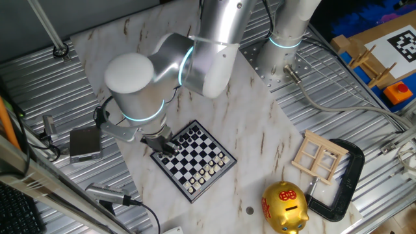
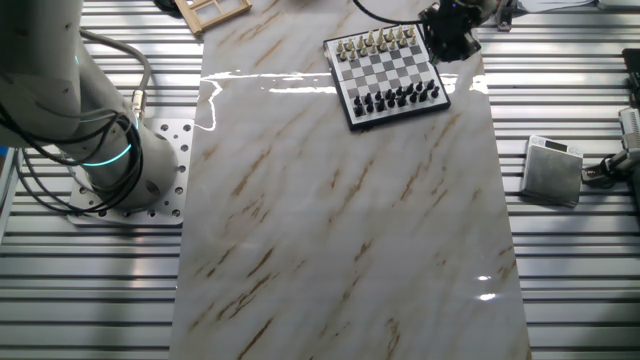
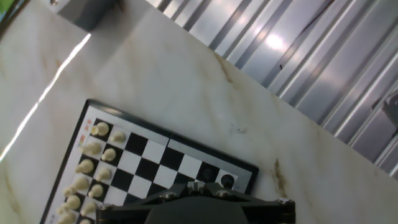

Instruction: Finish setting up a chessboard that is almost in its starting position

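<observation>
The arm's dark tool [image 1: 162,143] hangs low over a corner of the small black-and-white checkered chessboard [image 1: 195,161] on the marble-patterned bench [image 2: 340,220]; the tool is closed.

We count one chessboard [image 1: 194,160] on the marble table [image 2: 340,220], with two rows of dark pieces [image 2: 400,98] and two rows of pale pieces [image 2: 378,42], too small for us to count singly. Around it we see one golden piggy bank [image 1: 285,207], one pale wooden frame [image 1: 320,156], one black clamp [image 1: 344,179] and one small grey box [image 2: 553,170]
</observation>
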Tool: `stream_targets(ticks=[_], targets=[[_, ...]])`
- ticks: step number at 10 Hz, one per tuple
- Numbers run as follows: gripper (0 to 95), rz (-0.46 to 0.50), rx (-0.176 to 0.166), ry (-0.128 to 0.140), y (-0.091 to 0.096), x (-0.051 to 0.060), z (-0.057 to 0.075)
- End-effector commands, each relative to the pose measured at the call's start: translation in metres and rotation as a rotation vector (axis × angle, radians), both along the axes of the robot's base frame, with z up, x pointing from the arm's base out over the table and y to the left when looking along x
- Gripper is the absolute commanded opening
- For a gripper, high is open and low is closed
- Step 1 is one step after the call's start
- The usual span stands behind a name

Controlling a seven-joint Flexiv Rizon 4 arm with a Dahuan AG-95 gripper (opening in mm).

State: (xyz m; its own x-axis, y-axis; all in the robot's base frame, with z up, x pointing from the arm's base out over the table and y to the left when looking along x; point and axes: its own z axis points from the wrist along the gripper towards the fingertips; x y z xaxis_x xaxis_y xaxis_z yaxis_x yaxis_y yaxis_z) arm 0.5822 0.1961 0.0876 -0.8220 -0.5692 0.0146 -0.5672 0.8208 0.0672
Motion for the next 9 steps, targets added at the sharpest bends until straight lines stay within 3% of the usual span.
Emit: stream_targets(ticks=[1, 4, 5, 8, 9], targets=[[0.0, -0.020, -0.006, 0.003, -0.007, 0.003, 0.001], [0.0, 0.071, 0.003, 0.010, -0.070, 0.023, 0.005], [0.0, 0.098, 0.002, 0.010, -0.083, 0.028, 0.005], [0.0, 0.109, 0.002, 0.009, -0.088, 0.028, 0.004], [0.0, 0.098, -0.002, 0.034, -0.082, 0.025, 0.005]])
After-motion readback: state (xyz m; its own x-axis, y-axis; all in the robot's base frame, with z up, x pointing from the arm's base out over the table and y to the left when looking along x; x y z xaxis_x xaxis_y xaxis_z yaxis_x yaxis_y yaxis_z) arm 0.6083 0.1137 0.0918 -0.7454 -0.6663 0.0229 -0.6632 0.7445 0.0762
